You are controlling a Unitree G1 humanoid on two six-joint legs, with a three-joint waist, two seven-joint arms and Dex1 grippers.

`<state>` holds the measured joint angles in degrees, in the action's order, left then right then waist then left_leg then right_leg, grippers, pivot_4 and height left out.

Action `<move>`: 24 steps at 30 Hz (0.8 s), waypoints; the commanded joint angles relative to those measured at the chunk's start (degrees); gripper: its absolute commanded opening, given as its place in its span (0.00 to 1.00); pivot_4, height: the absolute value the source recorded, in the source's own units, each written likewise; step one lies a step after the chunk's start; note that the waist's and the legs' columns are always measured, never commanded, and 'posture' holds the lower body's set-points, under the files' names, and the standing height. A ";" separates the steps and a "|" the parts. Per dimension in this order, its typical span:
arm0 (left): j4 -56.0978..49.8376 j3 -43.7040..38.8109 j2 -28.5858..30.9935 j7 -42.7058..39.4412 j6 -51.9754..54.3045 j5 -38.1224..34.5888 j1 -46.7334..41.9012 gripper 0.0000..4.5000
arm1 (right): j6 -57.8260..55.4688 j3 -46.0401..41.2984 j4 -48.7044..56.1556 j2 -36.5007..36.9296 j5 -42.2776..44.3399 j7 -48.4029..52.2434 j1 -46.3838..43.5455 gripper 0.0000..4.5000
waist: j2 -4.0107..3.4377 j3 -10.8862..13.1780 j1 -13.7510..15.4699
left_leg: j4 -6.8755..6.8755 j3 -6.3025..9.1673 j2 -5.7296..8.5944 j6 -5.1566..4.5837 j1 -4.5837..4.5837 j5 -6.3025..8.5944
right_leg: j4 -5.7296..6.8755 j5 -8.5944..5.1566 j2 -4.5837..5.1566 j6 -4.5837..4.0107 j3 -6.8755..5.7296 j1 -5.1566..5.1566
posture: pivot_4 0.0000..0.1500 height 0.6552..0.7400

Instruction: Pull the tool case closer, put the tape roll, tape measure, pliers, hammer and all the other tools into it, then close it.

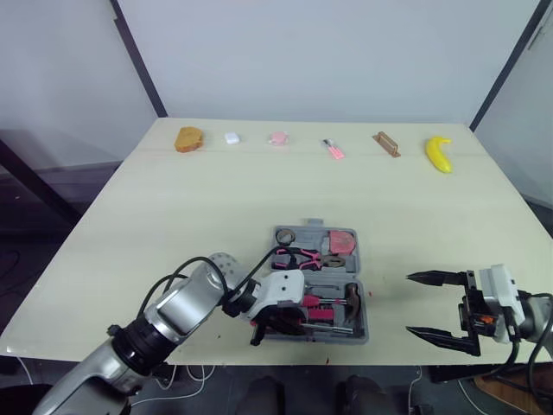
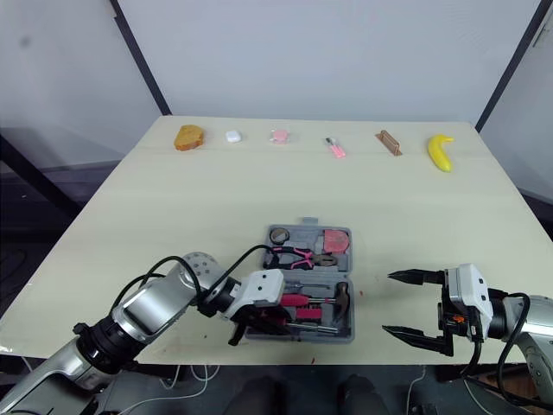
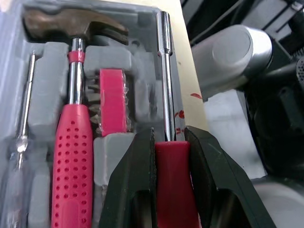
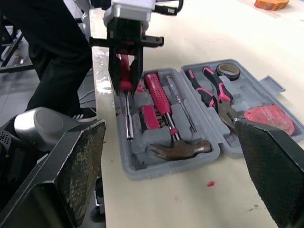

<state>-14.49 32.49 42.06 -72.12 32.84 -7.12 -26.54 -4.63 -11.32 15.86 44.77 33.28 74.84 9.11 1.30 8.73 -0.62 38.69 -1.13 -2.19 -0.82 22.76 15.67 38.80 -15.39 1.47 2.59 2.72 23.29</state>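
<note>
Gripping the red screwdriver (image 3: 165, 71) tight between its fingers, the left gripper (image 3: 169, 137) holds it at the near side of the open tool case (image 4: 142, 168). The case sits by the near edge of the table (image 1: 173, 199). The hammer (image 4: 164, 102) and pliers (image 4: 211, 92) lie inside. The right gripper (image 1: 409, 303) hangs right of the case, fingers wide apart.

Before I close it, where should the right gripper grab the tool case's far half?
Probably the small latch tab jutting from the far rim of the tool case, the right gripper coming down from above. That half lies flat on the table, so little else offers a pinch.
</note>
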 commanded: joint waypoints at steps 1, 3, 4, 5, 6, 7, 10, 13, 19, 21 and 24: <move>-0.80 1.87 -1.80 1.41 1.72 2.06 -1.40 0.12 | 1.00 -1.44 0.70 0.64 0.28 0.60 0.17 1.00 | 0.00 0.00 0.05 | 0.01 0.00 0.00 0.00 0.00 0.00 | 0.00 0.00 0.00 0.00 0.00 0.00 | 1.00 1.00; -0.65 2.52 -3.05 2.57 2.92 3.30 -2.09 0.12 | 1.21 -1.35 0.74 0.62 0.03 0.63 0.48 1.00 | 0.00 0.00 0.07 | 0.02 0.01 0.00 0.00 0.01 0.00 | 0.00 0.00 0.00 0.00 0.01 0.00 | 1.00 1.00; -0.51 2.70 -3.53 3.05 3.53 3.72 -2.34 0.12 | 1.22 -1.33 0.81 0.54 0.03 0.58 0.54 1.00 | 0.00 0.00 0.12 | 0.03 0.02 0.00 0.00 0.02 0.00 | 0.00 0.00 0.00 0.00 0.01 0.00 | 1.00 1.00; -0.30 3.00 -3.73 3.20 3.83 4.20 -2.49 0.12 | 1.27 -1.29 0.87 0.47 -0.01 0.53 0.63 1.00 | 0.00 0.00 0.14 | 0.05 0.02 0.00 0.00 0.03 0.00 | 0.00 0.00 0.01 0.01 0.01 0.00 | 1.00 1.00; -0.14 3.33 -3.82 3.12 4.21 4.54 -2.59 0.12 | 1.38 -1.25 0.91 0.41 -0.09 0.49 0.71 1.00 | 0.00 0.00 0.14 | 0.08 0.02 0.00 0.00 0.05 0.00 | 0.01 0.00 0.00 0.00 -0.01 0.00 | 1.00 1.00; -0.07 3.54 -3.83 2.96 4.42 4.77 -2.62 0.12 | 1.48 -1.22 0.93 0.39 -0.16 0.48 0.77 1.00 | 0.00 0.00 0.14 | 0.08 0.02 0.00 0.00 0.05 0.00 | 0.02 0.00 0.00 0.00 -0.02 0.00 | 1.00 1.00; 0.43 4.23 -4.30 3.10 4.80 5.42 -2.93 0.12 | 1.45 -1.31 1.08 0.38 -0.02 0.48 1.12 1.00 | 0.00 0.00 0.05 | 0.08 0.03 0.00 0.00 0.04 0.00 | 0.03 0.00 0.00 0.00 -0.01 0.00 | 1.00 1.00; 0.69 4.87 -4.88 2.94 5.33 5.83 -3.46 0.12 | 1.67 -1.51 0.91 0.63 -0.10 0.88 1.78 1.00 | 0.00 0.00 0.10 | 0.09 0.03 0.00 0.00 0.05 0.00 | 0.03 0.00 0.00 0.00 -0.02 0.00 | 1.00 1.00; 0.44 5.98 -6.56 2.50 6.37 6.08 -4.00 0.12 | 2.24 -1.44 0.25 0.80 -0.84 1.42 2.11 1.00 | 0.00 0.00 0.20 | 0.11 0.04 0.00 0.00 0.05 0.00 | 0.02 0.00 0.01 0.01 -0.01 -0.02 | 1.00 1.00; 0.66 6.42 -6.93 2.53 6.13 6.38 -4.28 0.12 | 2.31 -1.29 0.16 0.61 -1.08 1.34 1.92 1.00 | 0.00 0.00 0.23 | 0.12 0.04 0.00 0.00 0.04 0.00 | 0.02 0.00 0.01 0.00 -0.02 -0.02 | 1.00 1.00; 1.02 6.37 -7.69 2.71 6.98 5.99 -4.52 0.12 | 2.41 -1.08 0.12 0.36 -1.33 1.16 1.69 1.00 | 0.00 0.00 0.23 | 0.12 0.03 0.00 0.00 0.05 0.00 | 0.02 0.00 0.01 0.00 -0.01 -0.02 | 1.00 1.00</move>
<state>-12.81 38.37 34.78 -69.00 39.68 -0.73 -30.35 -3.38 -11.33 15.20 44.78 31.48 75.90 10.97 1.30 8.73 -0.38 38.81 -1.09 -2.19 -0.82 22.81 15.67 38.83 -15.39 1.48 2.60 2.71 23.26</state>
